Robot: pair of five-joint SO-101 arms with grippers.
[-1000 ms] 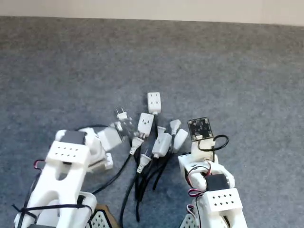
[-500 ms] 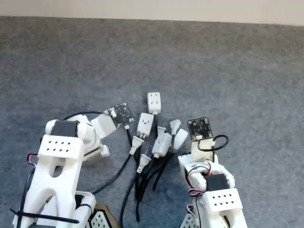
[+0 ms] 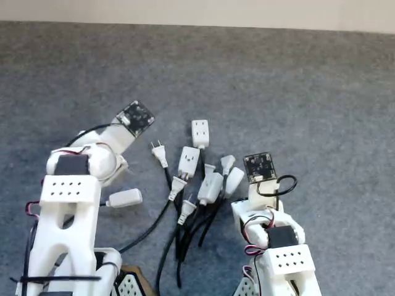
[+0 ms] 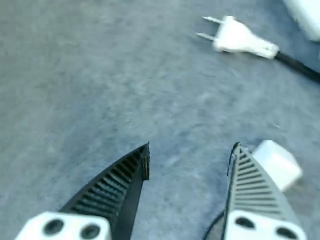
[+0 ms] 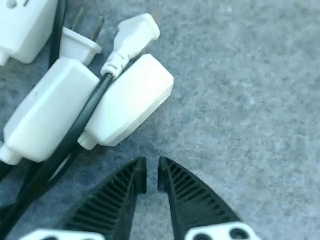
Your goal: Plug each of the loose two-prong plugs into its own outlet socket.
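Note:
A tangle of white two-prong plugs and outlet sockets on black cords lies mid-carpet. One loose plug [image 3: 159, 152] [image 4: 239, 39] lies at its left edge, prongs pointing away from the pile. A lone socket [image 3: 200, 132] sits behind the pile. My left gripper [image 4: 190, 150] hangs open over bare carpet left of that plug, nothing between its fingers, with a white socket block [image 3: 123, 198] [image 4: 277, 162] beside one finger. My right gripper [image 5: 152, 175] is shut and empty, just short of two white sockets [image 5: 125, 102] [image 5: 47, 117] and a plug [image 5: 132, 35].
Black cords [image 3: 179, 246] run from the pile toward the near edge between the two arm bases. The left arm [image 3: 71, 191] and right arm [image 3: 278, 246] stand near the front. Grey carpet [image 3: 296, 92] stretches open behind and to both sides.
The left arm's wrist swung back and to the left, away from the pile, uncovering the loose plug. The right arm has not moved.

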